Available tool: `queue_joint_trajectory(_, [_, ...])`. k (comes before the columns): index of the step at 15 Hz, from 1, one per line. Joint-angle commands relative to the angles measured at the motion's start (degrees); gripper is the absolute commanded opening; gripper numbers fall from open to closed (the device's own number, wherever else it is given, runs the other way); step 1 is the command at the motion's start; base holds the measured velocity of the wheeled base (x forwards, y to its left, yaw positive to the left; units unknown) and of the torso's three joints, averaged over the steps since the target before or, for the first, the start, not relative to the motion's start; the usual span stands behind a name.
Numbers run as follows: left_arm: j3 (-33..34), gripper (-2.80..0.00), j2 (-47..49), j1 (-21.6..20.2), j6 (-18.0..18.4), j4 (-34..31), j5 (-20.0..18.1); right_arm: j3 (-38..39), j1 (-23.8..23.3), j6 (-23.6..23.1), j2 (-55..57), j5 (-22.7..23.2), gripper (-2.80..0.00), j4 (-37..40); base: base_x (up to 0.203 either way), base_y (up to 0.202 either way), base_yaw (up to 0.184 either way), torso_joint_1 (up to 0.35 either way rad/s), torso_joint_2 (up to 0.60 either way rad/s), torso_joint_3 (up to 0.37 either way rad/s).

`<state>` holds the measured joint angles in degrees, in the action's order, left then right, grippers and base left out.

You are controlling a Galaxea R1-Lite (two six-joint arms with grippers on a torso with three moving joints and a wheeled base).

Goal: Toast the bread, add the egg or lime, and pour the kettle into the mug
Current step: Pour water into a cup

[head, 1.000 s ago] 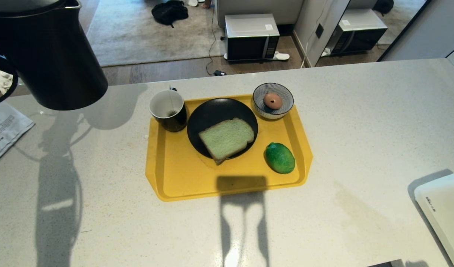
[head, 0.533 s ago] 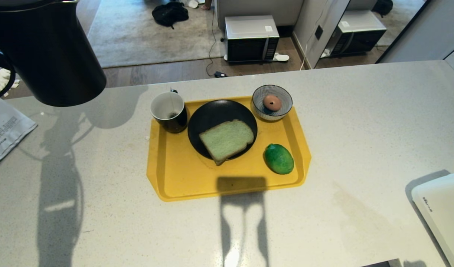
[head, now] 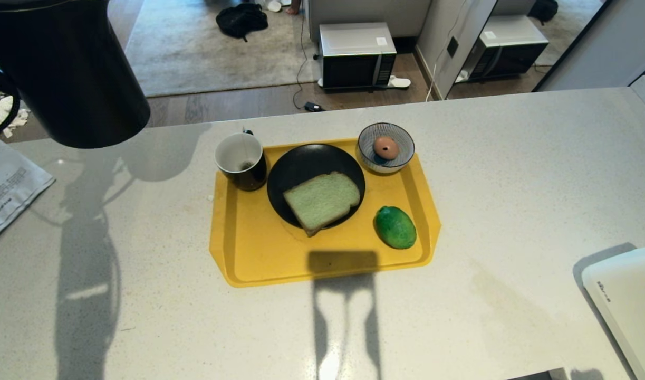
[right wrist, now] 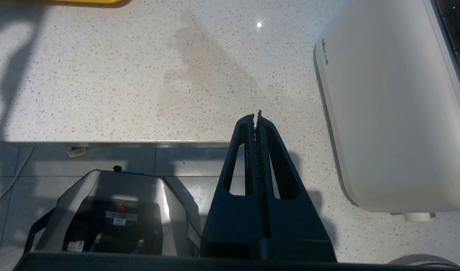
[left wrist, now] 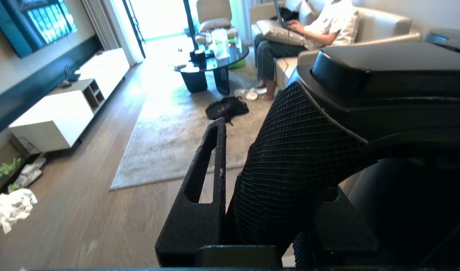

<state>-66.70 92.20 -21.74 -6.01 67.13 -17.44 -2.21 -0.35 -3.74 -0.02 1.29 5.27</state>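
Your left end effector (left wrist: 230,210) grasps the kettle (head: 69,74) by its handle, raised left of the mug (head: 239,159) for pouring; right end effector (right wrist: 257,116) stays clenched, idle.

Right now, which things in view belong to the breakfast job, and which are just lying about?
Job: kettle held by left gripper; mug; bread; lime; egg.
Lying about: newspaper; microwave; black bag.

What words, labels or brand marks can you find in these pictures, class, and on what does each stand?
None can be read.
White appliance: small dark mark, too blurred.
Paper at the counter's left: printed lines, too small.
Microwave: white sticker, too small.
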Motion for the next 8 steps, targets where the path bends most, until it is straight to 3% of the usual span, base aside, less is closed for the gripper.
queue_joint_trajectory(1, [-1.14, -2.80, 0.18, 0.02, 0.03, -0.23, -0.23, 0.01, 0.00, -0.04, 0.02, 0.03, -2.80, 0.01, 0.000, 0.000, 0.000, 0.045, -0.08, -0.035])
queue_joint_trajectory(8, [-2.20, -2.80, -0.40, -0.06, 0.12, -3.28, -0.40, 0.01, 0.00, -0.12, 0.02, 0.03, -2.80, 0.06, 0.000, 0.000, 0.000, 0.066, -0.12, -0.053])
